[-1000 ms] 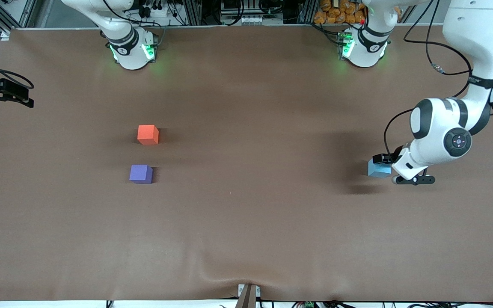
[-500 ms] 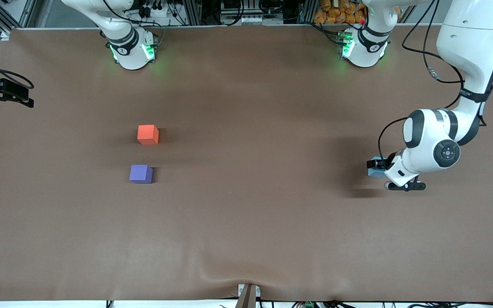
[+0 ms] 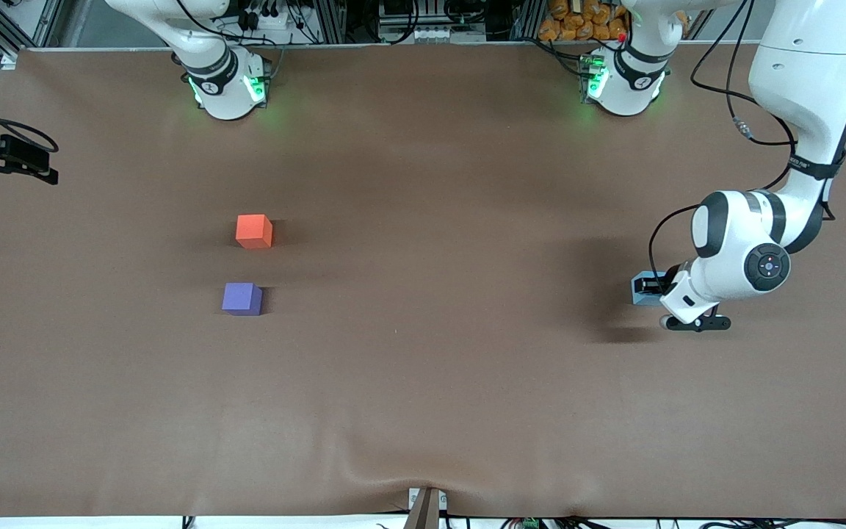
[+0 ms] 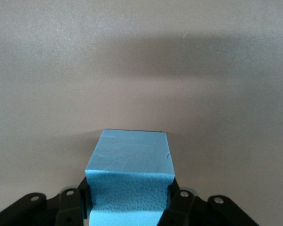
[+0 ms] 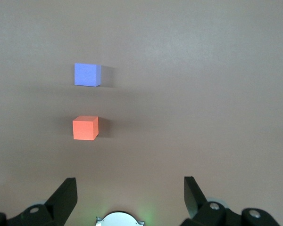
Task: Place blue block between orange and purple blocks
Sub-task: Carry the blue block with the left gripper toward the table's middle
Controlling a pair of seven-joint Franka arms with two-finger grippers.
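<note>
— Blocks, where?
— Blue block (image 3: 643,288) on table twd left arm's end, left gripper (image 3: 659,290) clamped on it. Orange block (image 3: 254,231) & purple block (image 3: 241,299) near right arm's end, purple nearer cam.
— Right gripper (image 5: 130,193)?
— Waits, jaws wide apart.

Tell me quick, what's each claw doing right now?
Left gripper: shut on the blue block, on the table.
Right gripper: open, holding nothing.

Sky-blue block (image 4: 129,181), orange block (image 3: 253,231), purple block (image 3: 241,298)

Blocks: one blue (image 3: 642,288), one orange (image 3: 254,231), one purple (image 3: 241,299).
</note>
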